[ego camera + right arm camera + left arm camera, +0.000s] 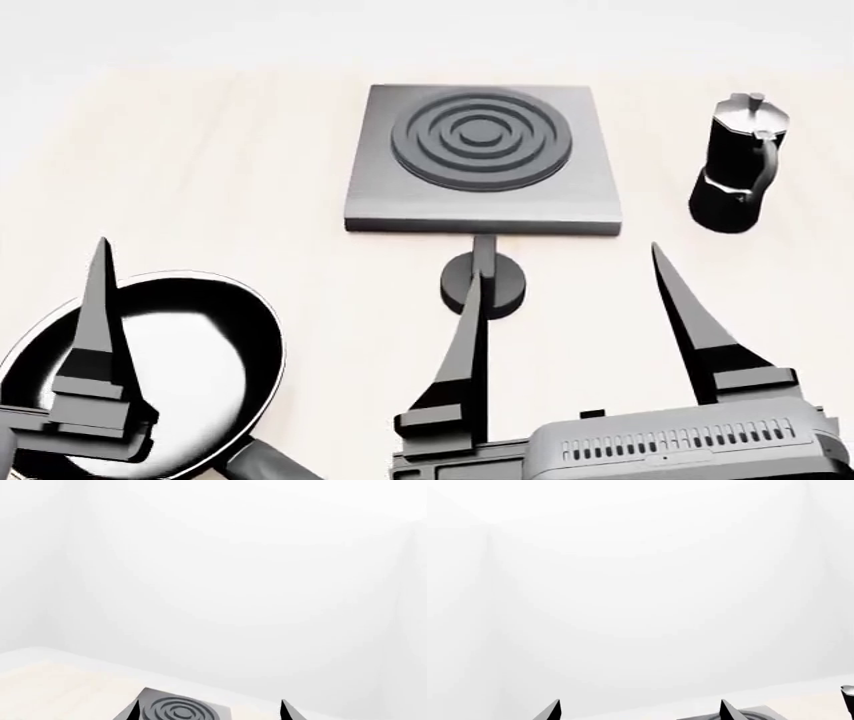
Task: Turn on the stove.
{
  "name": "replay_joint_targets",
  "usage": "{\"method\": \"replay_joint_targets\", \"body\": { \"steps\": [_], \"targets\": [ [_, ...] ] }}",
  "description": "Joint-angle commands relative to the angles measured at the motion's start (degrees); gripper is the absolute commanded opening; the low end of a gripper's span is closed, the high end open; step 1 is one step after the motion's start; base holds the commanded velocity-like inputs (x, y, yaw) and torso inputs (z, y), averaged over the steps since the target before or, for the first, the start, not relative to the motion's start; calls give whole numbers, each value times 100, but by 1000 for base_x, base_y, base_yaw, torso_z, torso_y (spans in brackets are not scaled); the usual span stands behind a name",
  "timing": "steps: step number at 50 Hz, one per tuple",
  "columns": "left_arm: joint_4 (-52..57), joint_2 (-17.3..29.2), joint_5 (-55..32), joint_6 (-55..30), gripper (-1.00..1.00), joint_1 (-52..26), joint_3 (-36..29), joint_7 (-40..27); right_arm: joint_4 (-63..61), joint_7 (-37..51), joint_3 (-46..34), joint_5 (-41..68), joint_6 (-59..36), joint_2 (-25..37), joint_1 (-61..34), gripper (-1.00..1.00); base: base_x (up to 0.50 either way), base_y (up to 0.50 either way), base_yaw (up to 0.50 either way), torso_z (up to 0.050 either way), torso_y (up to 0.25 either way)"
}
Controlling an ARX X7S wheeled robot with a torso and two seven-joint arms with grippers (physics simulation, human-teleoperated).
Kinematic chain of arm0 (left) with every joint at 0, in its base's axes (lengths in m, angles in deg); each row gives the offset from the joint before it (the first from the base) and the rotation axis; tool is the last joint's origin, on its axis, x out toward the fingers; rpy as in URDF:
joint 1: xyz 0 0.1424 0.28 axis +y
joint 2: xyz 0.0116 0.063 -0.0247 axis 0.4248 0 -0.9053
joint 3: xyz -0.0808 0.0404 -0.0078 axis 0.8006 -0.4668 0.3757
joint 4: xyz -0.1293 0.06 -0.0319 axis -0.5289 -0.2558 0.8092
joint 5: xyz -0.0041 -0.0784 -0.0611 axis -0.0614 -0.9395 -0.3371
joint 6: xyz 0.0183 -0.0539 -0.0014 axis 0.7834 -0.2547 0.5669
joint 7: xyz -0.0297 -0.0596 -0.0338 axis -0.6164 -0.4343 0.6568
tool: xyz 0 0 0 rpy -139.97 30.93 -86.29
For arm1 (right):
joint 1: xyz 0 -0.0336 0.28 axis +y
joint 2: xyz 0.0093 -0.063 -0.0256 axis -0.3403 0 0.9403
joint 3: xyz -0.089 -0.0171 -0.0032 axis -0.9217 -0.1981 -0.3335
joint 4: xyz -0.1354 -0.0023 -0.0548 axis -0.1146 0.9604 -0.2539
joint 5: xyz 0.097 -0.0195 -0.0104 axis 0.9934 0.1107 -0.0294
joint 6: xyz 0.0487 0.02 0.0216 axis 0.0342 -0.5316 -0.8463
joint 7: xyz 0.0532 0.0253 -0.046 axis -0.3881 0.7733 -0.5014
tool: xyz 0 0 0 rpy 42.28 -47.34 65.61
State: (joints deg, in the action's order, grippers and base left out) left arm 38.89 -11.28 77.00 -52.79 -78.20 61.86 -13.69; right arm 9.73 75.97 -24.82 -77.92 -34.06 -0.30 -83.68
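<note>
Right claw (567,300): it is hovering nearest to the camera in the head view, with its two dark fingers standing wide apart and nothing between them. One finger (461,350) is overlapping the knob in this view; I cannot tell if it is touching it.
Left claw (100,260): only one pointed finger is showing clearly in the head view, above the frying pan. In the left wrist view two tips are standing well apart, so it is wide and holding nothing.
Frying pan (174,340): it is lying on the pale surface (200,150) at the near left, black with a shiny inside.
Knob (497,285): small, round and black, it is sitting just in front of the stove, joined to the plate by a short grey stem.
Stove (483,160): the flat grey square plate is resting in the middle of the surface, beyond the knob, carrying a dark round burner of rings.
Moka pot (738,165): it is standing upright at the far right, apart from the stove.
</note>
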Motion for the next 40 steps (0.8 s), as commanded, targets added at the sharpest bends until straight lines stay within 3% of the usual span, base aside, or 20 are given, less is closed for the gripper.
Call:
{"method": "replay_joint_targets", "body": {
  "steps": [1, 40],
  "targets": [
    [-2, 24, -21, 10, 100, 1, -12, -30, 0, 19, 7, 15, 7, 17, 3, 100, 219, 0, 0, 0, 0],
    [-33, 93, -100, 42, 100, -14, -53, -128, -7, 102, -7, 74, -13, 42, -10, 100, 217, 0, 0, 0, 0]
  ]
}}
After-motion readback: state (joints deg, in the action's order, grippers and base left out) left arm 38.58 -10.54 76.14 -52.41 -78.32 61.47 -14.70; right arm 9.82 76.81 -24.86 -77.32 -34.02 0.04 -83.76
